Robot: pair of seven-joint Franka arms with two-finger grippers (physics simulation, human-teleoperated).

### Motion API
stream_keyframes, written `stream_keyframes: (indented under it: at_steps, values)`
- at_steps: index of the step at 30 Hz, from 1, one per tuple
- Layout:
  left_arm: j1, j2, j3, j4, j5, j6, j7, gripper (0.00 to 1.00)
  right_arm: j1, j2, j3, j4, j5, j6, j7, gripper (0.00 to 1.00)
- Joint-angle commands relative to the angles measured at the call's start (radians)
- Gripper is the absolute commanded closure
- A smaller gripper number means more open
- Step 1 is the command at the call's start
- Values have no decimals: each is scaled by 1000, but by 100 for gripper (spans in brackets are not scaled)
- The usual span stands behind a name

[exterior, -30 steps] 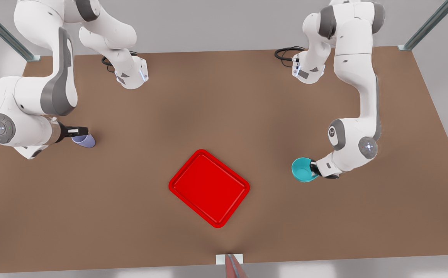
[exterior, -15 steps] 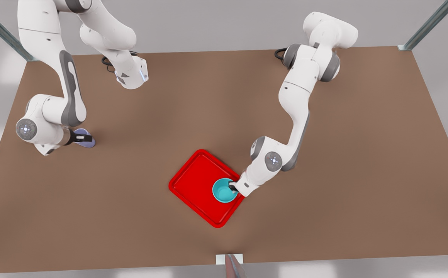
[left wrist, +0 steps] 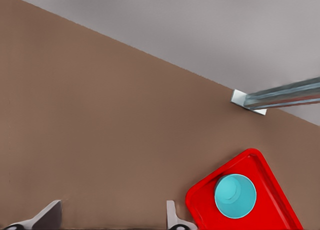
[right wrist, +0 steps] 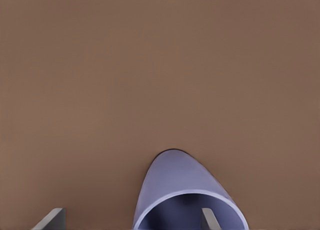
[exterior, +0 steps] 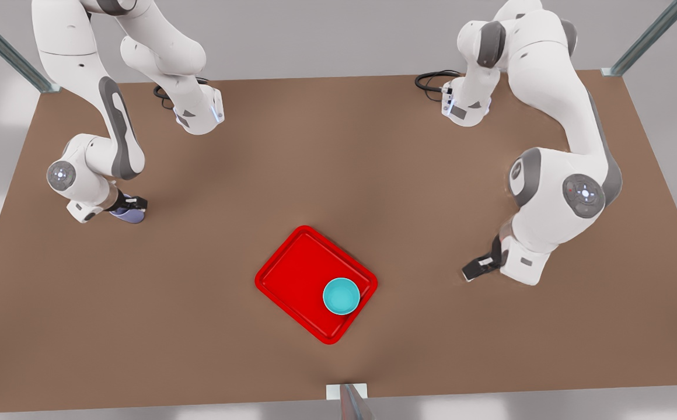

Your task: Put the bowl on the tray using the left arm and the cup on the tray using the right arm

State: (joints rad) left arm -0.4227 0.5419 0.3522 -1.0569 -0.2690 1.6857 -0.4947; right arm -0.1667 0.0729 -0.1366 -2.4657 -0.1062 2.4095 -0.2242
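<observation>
bowl (exterior: 341,296) on tray (exterior: 292,274), L end effector (exterior: 471,270) apart

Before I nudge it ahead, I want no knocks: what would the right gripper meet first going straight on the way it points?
The cup: one finger of the open right gripper is inside its mouth, so the wall comes first, then likely bare table.

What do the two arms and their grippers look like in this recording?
Both arms are glossy white with grey joint covers and round end caps bearing small lights. Black cables loop at each base. The left gripper and right gripper have dark bodies with pale markings; their fingers look light grey in the wrist views.
</observation>
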Motion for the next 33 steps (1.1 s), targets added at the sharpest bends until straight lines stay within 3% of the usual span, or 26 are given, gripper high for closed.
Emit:
stream_keyframes:
  at_steps: [1,3,4,13,15,16,20,23,28,31,33]
  values:
    - [-1,-54,62,9,45,-462,294,0,-10,-1,-3,-4,2,33,-84,0]
    - [139,-345,-189,-353,178,-287,295,0,-10,2,-8,-7,2,16,-84,0]
    - [163,-373,-217,-390,177,-265,297,0,-10,4,-9,-7,2,-4,-84,0]
    - [162,-349,-211,-350,175,-279,295,0,1,61,-9,10,2,-12,-72,0]
    - [156,-349,-213,-350,175,-281,294,0,1,74,-9,39,2,-55,-81,35]
    - [154,-349,-214,-350,172,-285,294,0,-1,74,-9,47,2,-66,-83,46]
    - [156,-349,-214,-350,172,-285,294,0,1,74,-9,56,0,-75,-89,72]
    - [156,-349,-214,-350,174,-287,295,0,1,74,-11,73,0,-76,-110,79]
    - [156,-350,-214,-350,172,-287,294,0,26,74,-9,143,0,-159,-118,79]
    - [157,-349,-214,-350,171,-287,294,0,93,73,-5,208,6,-188,-123,79]
    - [159,-346,-213,-350,172,-294,295,0,229,73,-1,284,37,-191,-112,79]
